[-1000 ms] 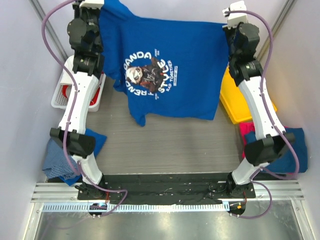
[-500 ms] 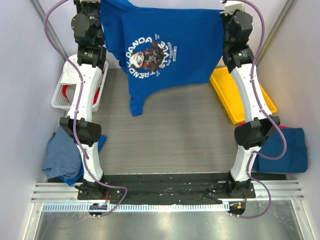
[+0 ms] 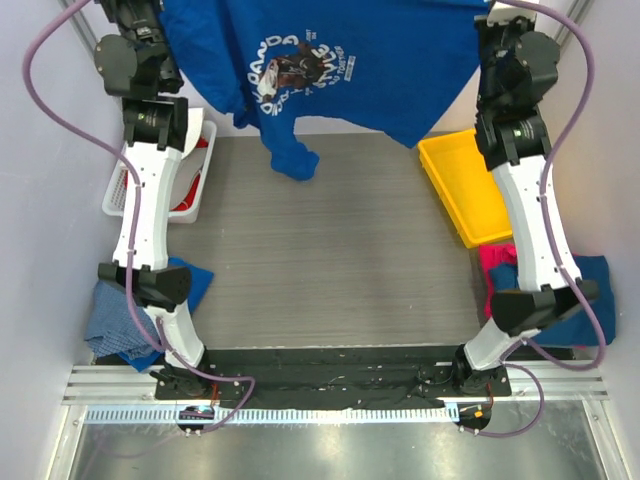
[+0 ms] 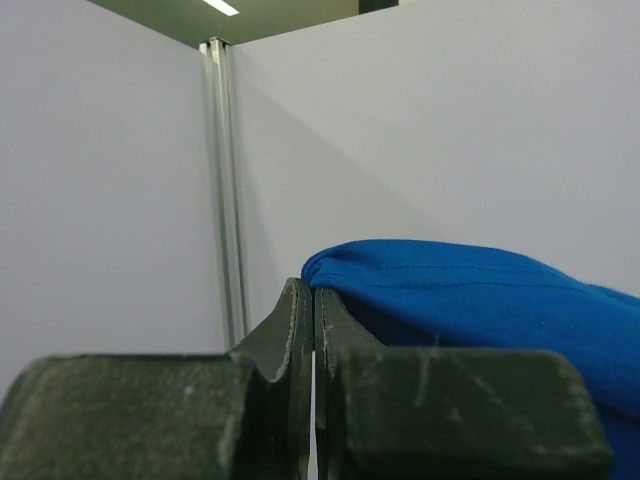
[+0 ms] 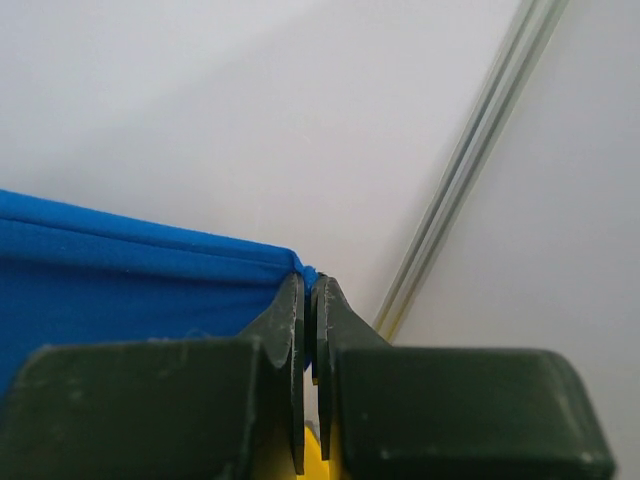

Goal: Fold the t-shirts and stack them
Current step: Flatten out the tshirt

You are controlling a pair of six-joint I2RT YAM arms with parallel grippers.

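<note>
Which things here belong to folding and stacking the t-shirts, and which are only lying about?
For the job: royal blue printed t-shirt, held up by the left gripper and right gripper; blue cloth heap at left; pink shirt and blue shirt at right.
Lying about: yellow tray; white basket.

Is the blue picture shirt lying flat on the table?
No, the royal blue t-shirt hangs stretched between the left fingers and right fingers.
</note>
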